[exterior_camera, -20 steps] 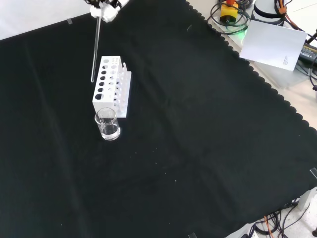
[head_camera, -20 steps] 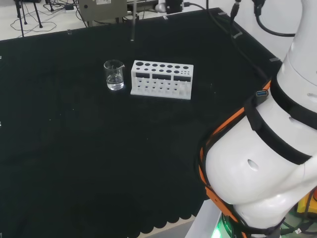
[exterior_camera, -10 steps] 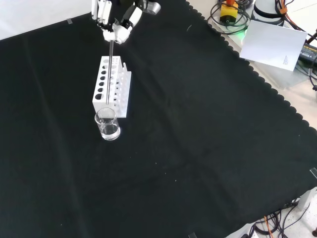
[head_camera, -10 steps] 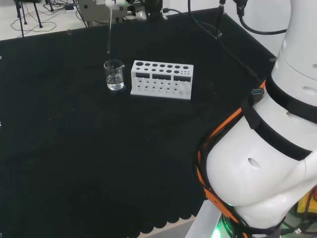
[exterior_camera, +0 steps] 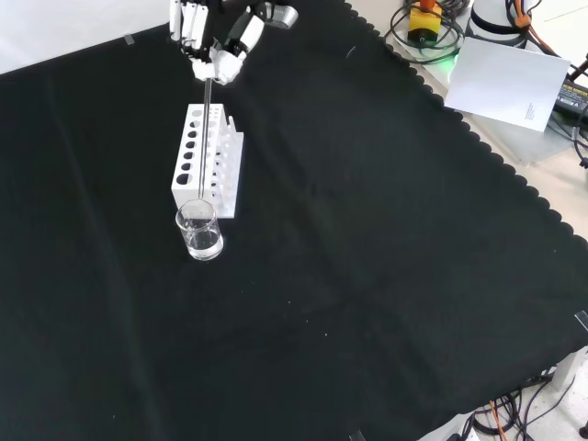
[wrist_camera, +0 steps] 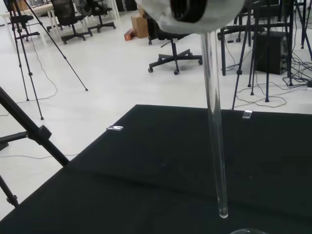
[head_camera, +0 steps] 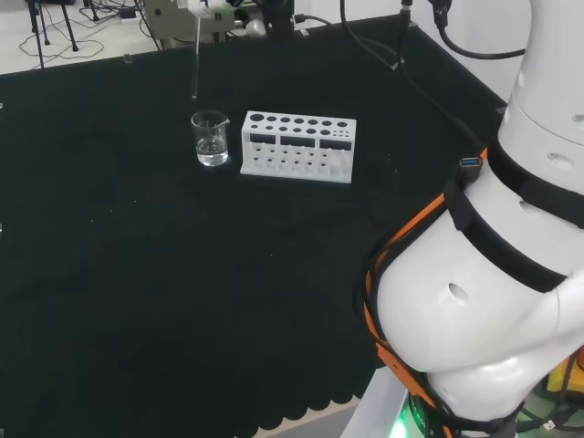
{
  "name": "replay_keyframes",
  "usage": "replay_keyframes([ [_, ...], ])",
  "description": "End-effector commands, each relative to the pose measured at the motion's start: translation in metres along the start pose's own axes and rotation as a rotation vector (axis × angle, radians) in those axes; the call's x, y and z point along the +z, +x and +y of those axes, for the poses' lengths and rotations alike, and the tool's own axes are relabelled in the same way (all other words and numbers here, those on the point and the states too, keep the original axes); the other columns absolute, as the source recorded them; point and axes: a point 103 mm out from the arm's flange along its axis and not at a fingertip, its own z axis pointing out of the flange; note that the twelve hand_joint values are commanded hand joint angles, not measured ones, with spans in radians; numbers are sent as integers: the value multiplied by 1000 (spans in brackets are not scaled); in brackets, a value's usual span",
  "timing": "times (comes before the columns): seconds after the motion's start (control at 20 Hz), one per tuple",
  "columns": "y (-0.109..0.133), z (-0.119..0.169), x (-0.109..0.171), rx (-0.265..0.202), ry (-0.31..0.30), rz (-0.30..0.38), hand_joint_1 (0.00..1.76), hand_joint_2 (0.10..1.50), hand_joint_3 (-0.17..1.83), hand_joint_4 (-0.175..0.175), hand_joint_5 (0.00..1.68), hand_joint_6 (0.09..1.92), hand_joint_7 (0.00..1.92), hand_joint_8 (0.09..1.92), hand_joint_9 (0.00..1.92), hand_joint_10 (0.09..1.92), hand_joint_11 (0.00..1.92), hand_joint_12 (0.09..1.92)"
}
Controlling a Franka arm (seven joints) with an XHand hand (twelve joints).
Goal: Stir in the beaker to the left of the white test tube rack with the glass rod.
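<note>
Front view: hand [exterior_camera: 213, 57] at the far end of the white test tube rack [exterior_camera: 207, 161], fingers [exterior_camera: 188, 18] curled round the top of the glass rod [exterior_camera: 204, 138], which hangs near vertical. The rod's line runs down across the rack and its lower end sits at the rim of the glass beaker [exterior_camera: 199, 230]. Whether the tip is over the mouth or short of it cannot be judged from this angle.

Head view: beaker [head_camera: 210, 139] stands on the desk [head_camera: 137, 274] just left of the rack [head_camera: 297, 146], close but apart, with a little clear liquid in the bottom. Rod [head_camera: 195, 59] hangs above and slightly left of the beaker; tip clearly above the rim, not yet inside.

Wrist view: rod [wrist_camera: 215, 136] straight, tip free in the air, a curved glass edge, probably the beaker rim [wrist_camera: 246, 231], just beyond it.

Stage, by judgement: aligning before descent; stirring not begun.

Risks:
- Tip appears offset from the mouth. A straight descent could land on the rim or outside the wall and tip the light beaker, spilling the liquid.
- Lowering too far drives glass onto the glass bottom: chipping, or the rod slipping up through the fingers.
- Wide stirring circles could push the beaker against the rack.
</note>
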Motion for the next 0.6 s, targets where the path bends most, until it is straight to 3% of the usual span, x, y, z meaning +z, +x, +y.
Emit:
replay_keyframes([
  [0.05,-9,10,22,-17,49,15,1300,998,93,-175,1203,314,1158,1038,1725,682,1343,834],
  [0.6,-34,12,39,12,78,29,1300,1004,82,-175,1203,312,1157,1039,1725,685,1345,830],
])
